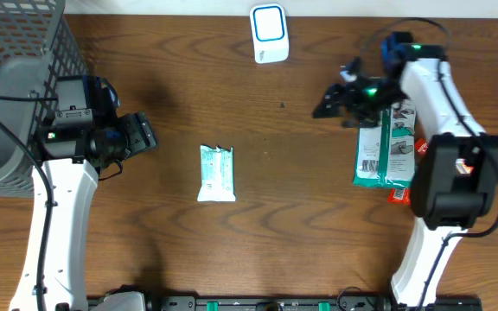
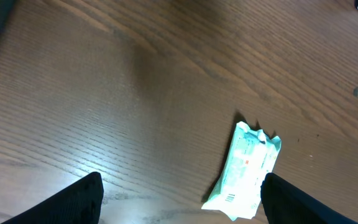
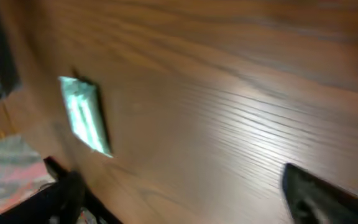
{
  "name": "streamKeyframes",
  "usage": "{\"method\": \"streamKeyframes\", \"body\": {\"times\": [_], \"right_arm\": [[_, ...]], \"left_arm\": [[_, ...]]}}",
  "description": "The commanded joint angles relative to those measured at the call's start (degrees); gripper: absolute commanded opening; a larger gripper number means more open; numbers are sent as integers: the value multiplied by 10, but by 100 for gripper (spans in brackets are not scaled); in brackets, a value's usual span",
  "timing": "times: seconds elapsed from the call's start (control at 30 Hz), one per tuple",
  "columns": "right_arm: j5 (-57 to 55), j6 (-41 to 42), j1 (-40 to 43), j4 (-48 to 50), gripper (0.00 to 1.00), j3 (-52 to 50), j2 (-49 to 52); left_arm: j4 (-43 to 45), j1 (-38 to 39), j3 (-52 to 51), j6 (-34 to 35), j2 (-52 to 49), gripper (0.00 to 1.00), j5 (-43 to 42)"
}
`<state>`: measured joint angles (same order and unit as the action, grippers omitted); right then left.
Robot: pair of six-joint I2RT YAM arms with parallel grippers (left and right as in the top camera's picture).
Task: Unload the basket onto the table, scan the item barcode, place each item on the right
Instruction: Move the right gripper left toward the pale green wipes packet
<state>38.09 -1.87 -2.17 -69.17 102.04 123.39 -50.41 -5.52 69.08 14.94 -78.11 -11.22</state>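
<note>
Overhead view: a dark brown wooden tabletop (image 1: 258,233) with fine lengthwise grain fills the picture. Near its middle lies a small rectangular packet (image 1: 217,173), pale green and white, with crimped ends, lying flat. Bare wood surrounds it on every side. At the far edge stands a white scanner (image 1: 269,33) with rounded corners and a blue ring on its face, well apart from the packet. A grey wire basket (image 1: 24,34) of open mesh fills the far left corner. On the right lie flat pouches (image 1: 386,151) in glossy green and white, with a red wrapper (image 1: 399,195) showing at their near end. The left end effector (image 1: 150,134), black on a white arm, sits left of the packet. The right end effector (image 1: 325,105) is black too and sits beside the pouches, right of the packet.

Left wrist view: two dark matte fingers (image 2: 73,199) stand wide apart at the lower corners with wood and part of the packet showing between them. The packet lies just beside the right-hand finger, slightly tilted, its torn-looking top edge crinkled. Wide clear wood stretches ahead.

Right wrist view: the picture is blurred. Dark fingers (image 3: 322,193) stand far apart, gripping nothing. The packet shows as a pale green sliver at upper left, well apart from both fingers, with smooth wood between.
</note>
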Motion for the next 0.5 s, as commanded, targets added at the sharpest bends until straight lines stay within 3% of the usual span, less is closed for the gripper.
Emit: {"method": "streamKeyframes", "body": {"times": [0.0, 0.3, 0.33, 0.4, 0.47], "right_arm": [[37, 15, -59, 13, 85, 2, 6], [-95, 126, -203, 62, 87, 2, 6], [-98, 127, -215, 67, 88, 2, 6], [-98, 128, -238, 78, 88, 2, 6], [-102, 137, -257, 91, 87, 2, 6]], "left_arm": [[-1, -2, 7, -5, 2, 82, 3], [10, -1, 4, -5, 2, 81, -14], [10, 0, -2, -5, 2, 72, -23], [6, 8, -18, -5, 0, 40, -33], [6, 20, -39, -5, -4, 33, -31]]}}
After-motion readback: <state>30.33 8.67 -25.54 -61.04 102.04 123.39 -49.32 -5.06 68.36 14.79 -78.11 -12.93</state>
